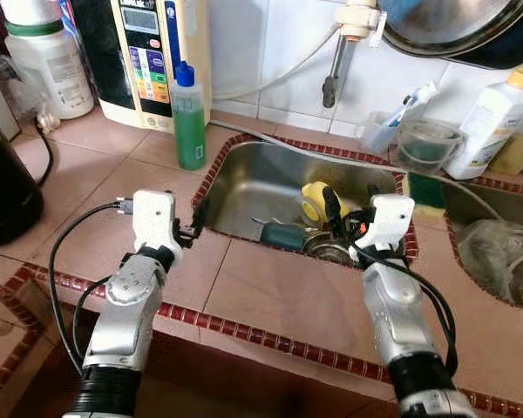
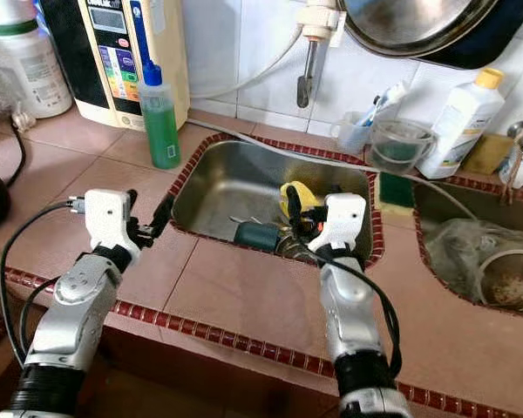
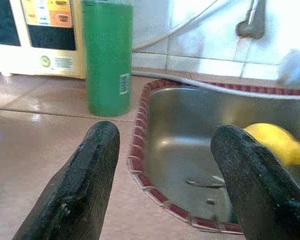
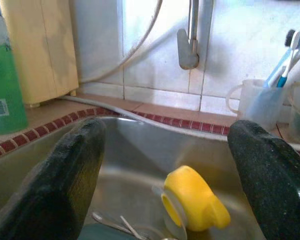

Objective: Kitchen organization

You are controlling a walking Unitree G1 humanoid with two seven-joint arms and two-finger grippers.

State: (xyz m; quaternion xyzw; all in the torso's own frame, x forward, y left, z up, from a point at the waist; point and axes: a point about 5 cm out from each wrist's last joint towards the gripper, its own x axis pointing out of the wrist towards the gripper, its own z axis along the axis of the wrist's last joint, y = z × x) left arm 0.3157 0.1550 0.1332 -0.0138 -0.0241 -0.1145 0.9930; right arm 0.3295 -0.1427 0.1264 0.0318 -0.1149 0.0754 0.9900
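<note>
Tiled counter [image 1: 270, 292]: my right gripper [image 4: 165, 165], fingers apart, lines up on the yellow cup [image 4: 192, 200] in the sink [image 1: 261, 178]; my left gripper [image 3: 165, 170] waits spread.

- The pan [image 1: 458, 30] hanging above the sink [image 1: 270, 178] is cut off by the top edge.
- Right arm [image 1: 392, 287] hides the sink's near right corner.
- The bag [image 2: 471, 248] right of the sink: contents unclear.

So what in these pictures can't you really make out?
- Teal thing in the sink: the near rim cuts it off, head views.
- Drain area: right pincer hides it.
- Pan: cut by the top edge.
- Green bottle: top cropped, left wrist view.
</note>
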